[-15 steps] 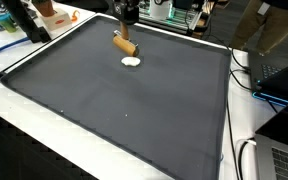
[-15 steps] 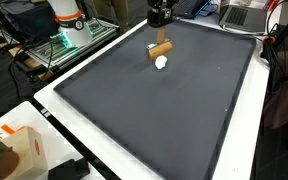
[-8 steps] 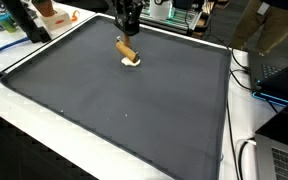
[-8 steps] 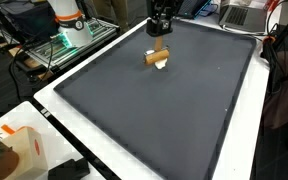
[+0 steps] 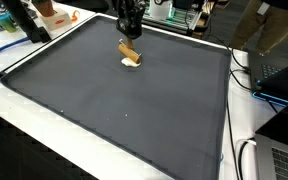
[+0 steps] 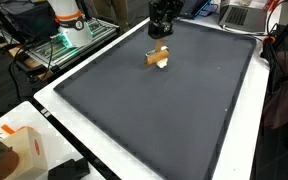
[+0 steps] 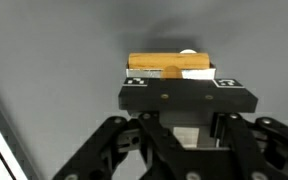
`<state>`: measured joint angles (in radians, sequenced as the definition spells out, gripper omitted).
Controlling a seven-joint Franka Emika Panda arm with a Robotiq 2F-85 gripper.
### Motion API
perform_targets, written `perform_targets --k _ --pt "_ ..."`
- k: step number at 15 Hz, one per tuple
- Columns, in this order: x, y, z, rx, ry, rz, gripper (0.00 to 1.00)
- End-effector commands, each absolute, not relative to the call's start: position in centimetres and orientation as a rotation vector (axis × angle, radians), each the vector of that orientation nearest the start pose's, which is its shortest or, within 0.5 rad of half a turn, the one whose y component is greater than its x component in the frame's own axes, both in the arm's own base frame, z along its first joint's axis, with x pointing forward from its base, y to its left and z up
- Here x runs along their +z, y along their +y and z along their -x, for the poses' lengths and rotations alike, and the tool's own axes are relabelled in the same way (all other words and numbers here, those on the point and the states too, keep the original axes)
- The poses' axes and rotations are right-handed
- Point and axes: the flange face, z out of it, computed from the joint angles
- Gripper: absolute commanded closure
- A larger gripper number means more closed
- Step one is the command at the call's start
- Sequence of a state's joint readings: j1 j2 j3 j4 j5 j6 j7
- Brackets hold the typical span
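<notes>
A short brown wooden cylinder (image 5: 129, 51) (image 6: 159, 54) hangs tilted under my gripper (image 5: 130, 38) (image 6: 162, 40), which is shut on a short stem rising from its middle. Just beneath it lies a small white disc (image 5: 135, 65) (image 6: 164, 66) on the dark grey mat (image 5: 124, 110) (image 6: 154, 110), near the mat's far edge. The cylinder's lower end sits over the disc; whether they touch I cannot tell. In the wrist view the cylinder (image 7: 167, 67) lies crosswise beyond the black gripper (image 7: 179, 80), with a sliver of the white disc (image 7: 189, 53) behind it. The fingertips are hidden there.
A white table border (image 5: 44, 120) rings the mat. An orange and white object (image 5: 50, 14) stands off the far corner, and a laptop (image 5: 284, 160) and cables (image 5: 246, 150) lie beside the mat. An orange and white box (image 6: 22, 150) sits near one corner.
The gripper has come down with the cylinder, whose lower end now overlaps the white disc; a second ago it hung above and apart from it.
</notes>
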<state>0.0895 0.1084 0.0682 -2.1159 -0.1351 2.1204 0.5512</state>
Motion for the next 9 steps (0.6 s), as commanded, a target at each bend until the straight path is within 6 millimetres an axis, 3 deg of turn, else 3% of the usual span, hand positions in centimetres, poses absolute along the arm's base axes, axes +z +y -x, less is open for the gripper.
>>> perform_targets --k 1,9 --pt "33.4 7.2 -56.1 0.062 0.523 3.207 0.77" --pt "32.2 6.5 -58.1 0.093 0.571 3.187 0.77"
